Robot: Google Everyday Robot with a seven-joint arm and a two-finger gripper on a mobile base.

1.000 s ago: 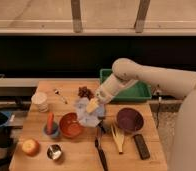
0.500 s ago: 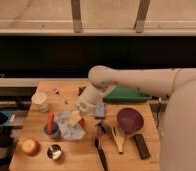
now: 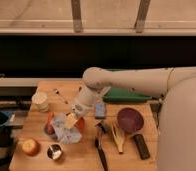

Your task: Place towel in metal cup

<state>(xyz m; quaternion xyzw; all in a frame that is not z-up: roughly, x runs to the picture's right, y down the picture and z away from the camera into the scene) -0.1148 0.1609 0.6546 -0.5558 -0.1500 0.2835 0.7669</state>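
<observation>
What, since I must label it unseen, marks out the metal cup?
On the wooden table, at the front left corner beside the reddish fruit, stands the metal cup. The gripper, above the table's left half, holds the towel just behind it. Only the cup is small, shiny silver.

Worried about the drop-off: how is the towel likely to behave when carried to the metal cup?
The towel, bunched in folds under the shut gripper over the orange bowl, looks floppy, so it will probably hang and sway. It spreads wider than the metal cup, so edges likely drape over the rim. It seems light; the small cup might shift.
</observation>
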